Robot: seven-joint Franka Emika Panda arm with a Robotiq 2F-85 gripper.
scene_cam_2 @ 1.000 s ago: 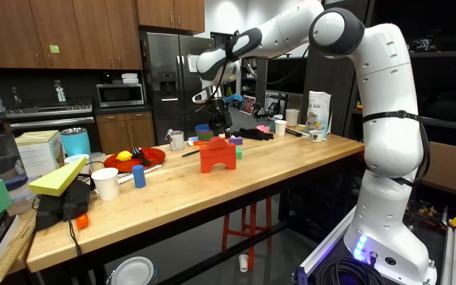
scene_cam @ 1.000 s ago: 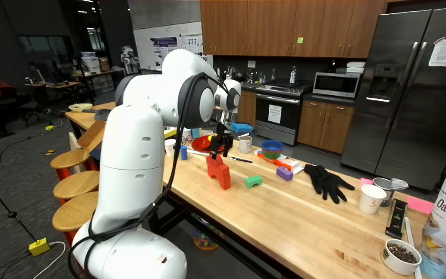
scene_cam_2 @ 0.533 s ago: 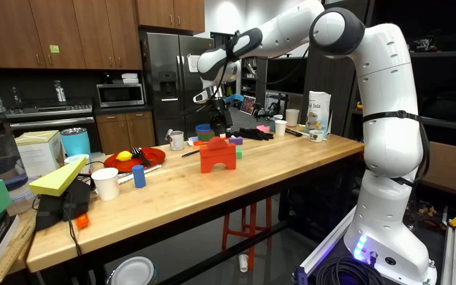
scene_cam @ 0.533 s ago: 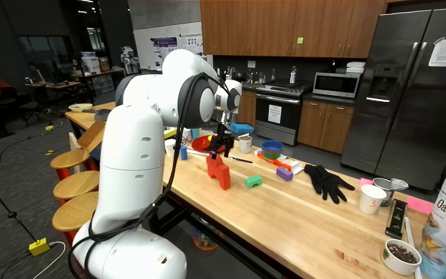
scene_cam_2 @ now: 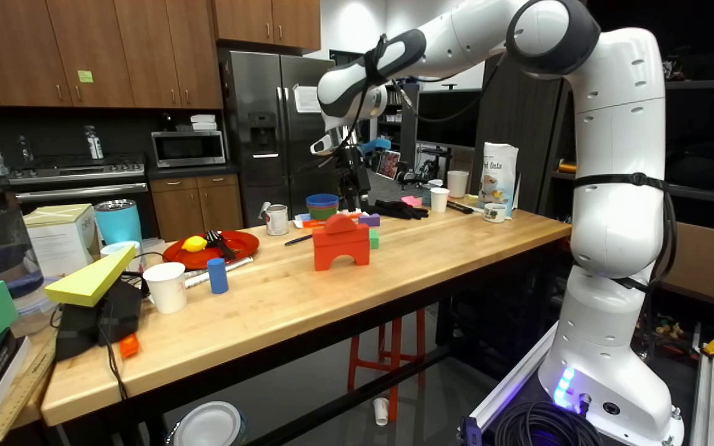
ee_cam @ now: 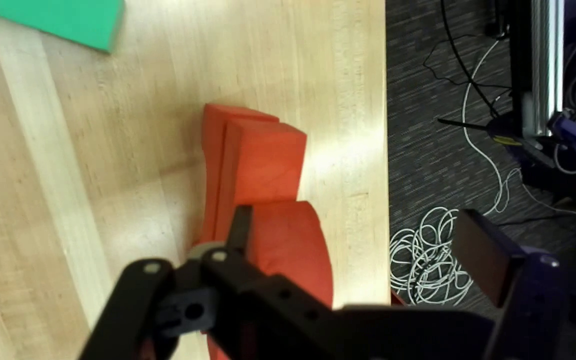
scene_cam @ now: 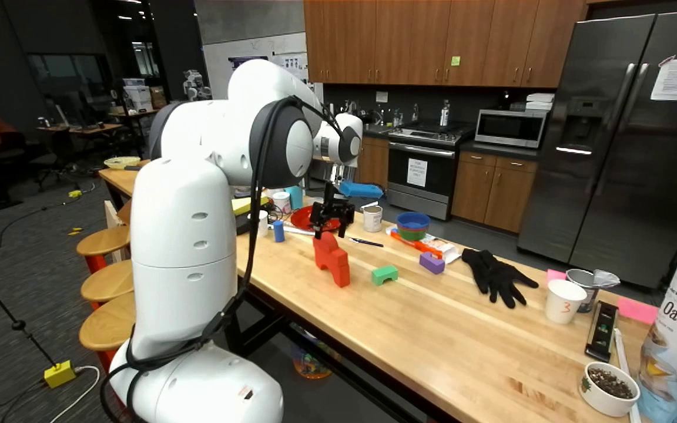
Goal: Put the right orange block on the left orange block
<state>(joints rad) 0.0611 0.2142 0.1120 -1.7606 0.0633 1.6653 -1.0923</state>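
The left orange block, a larger orange-red piece with an arch cut below, stands upright on the table. On its top rests a small half-round orange-red piece, apparently the right orange block. In the wrist view a seam splits the larger block into two layers beneath the rounded piece. My gripper hangs just above the stack with its jaws wide apart. One finger overlaps the rounded piece's edge in the wrist view; the opposite finger shows over the floor. Nothing is held.
A green block and a purple block lie beside the stack. Behind it are a pen, a can, nested bowls and a red plate. The table edge runs close to the stack.
The arm has shifted, to the left in one exterior view and to the right in the opposite one, and the gripper has risen slightly. The orange-red stack has stayed in place.
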